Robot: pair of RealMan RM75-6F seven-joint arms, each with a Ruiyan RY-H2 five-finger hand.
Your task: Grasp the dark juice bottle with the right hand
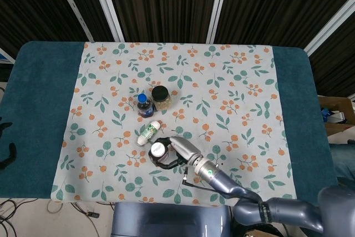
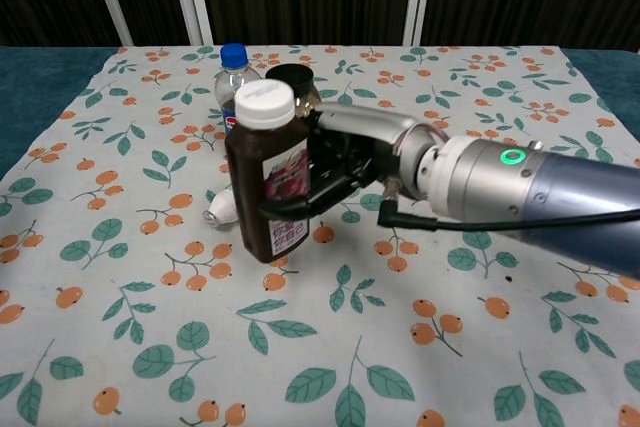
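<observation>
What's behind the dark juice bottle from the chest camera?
Behind the dark juice bottle, gripped by the right hand, stand a cola bottle and a black-lidded jar; only their tops show, their lower parts covered.

Glossy clear plastic dark juice bottle (image 2: pixel 268 175) with smooth white cap; matt printed cloth (image 2: pixel 480 97); satin metallic right arm (image 2: pixel 540 197).
</observation>
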